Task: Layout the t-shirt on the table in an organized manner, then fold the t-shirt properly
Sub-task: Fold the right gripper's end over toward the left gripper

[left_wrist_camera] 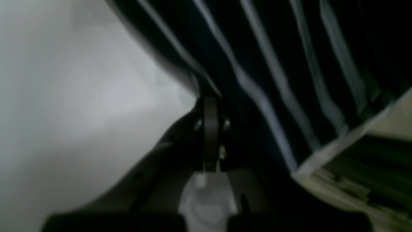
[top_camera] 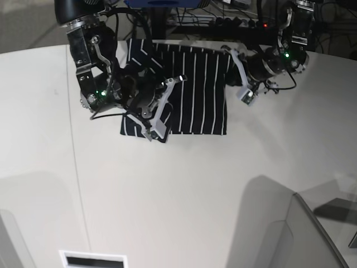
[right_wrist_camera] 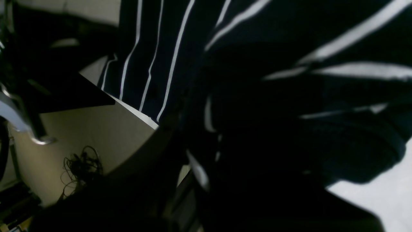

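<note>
T-shirt (top_camera: 195,95) lies at the far side of the table (top_camera: 167,190), roughly flat and squarish, stripes running from far edge to near edge. In the right wrist view one part of it seems to hang past the table's far rim, with floor and cables showing beyond. Long axis looks to run with the stripes — collar end cannot be made out, so which way the neck points is not clear.

Handling judgement: soft, light cloth, no stiffness; it will sag and drag wherever it is not supported, and a pinch at one layer may lift two. Best hold is probably at a hem or sleeve corner, both arms together, to keep it taut.

Right gripper (top_camera: 159,109) sits over the shirt's side edge at the base view's left; its white fingers are almost shut, and bunched cloth fills the right wrist view, so some fabric is most likely pinched between them.

Left gripper (top_camera: 244,78) is at the opposite edge, near a far corner. In the left wrist view the jaws appear together on the shirt's edge — blurred, but cloth rises straight from the tips.
</note>
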`<state>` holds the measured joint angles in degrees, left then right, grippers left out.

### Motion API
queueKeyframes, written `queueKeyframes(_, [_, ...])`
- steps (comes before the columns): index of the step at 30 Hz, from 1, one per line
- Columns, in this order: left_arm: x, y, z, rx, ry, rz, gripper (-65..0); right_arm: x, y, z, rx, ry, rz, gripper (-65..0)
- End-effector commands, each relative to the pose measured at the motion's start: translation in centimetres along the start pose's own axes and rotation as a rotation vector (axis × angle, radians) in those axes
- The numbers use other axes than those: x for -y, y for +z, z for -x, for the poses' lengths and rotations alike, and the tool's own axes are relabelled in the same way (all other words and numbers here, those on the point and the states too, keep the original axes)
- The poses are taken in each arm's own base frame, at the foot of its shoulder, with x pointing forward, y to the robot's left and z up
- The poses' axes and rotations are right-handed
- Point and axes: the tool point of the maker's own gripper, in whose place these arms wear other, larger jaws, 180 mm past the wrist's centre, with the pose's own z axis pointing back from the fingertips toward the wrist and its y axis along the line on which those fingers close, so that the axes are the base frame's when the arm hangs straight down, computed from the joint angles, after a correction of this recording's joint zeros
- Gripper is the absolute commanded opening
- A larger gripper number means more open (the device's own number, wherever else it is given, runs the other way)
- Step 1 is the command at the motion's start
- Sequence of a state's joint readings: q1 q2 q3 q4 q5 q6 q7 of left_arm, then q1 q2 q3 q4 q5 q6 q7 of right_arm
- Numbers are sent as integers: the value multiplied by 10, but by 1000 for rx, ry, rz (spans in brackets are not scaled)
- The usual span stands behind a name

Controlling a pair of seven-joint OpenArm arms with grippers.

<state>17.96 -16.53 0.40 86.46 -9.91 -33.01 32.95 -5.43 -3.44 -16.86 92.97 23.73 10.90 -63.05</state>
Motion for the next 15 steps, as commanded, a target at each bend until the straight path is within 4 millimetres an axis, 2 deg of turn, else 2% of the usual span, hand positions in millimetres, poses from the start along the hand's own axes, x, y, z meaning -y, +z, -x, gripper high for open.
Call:
queueKeyframes(1, [3, 1, -12, 41, -9, 4, -650, -11, 2, -13, 36, 20, -29, -642])
queueKeyframes(6, [8, -3, -13, 40, -12, 3, -650, -22, 0, -16, 32, 60, -44, -638])
queueKeyframes(15, [9, -4, -16, 48, -10, 7, -650, -18, -8, -17, 4, 59, -44, -642])
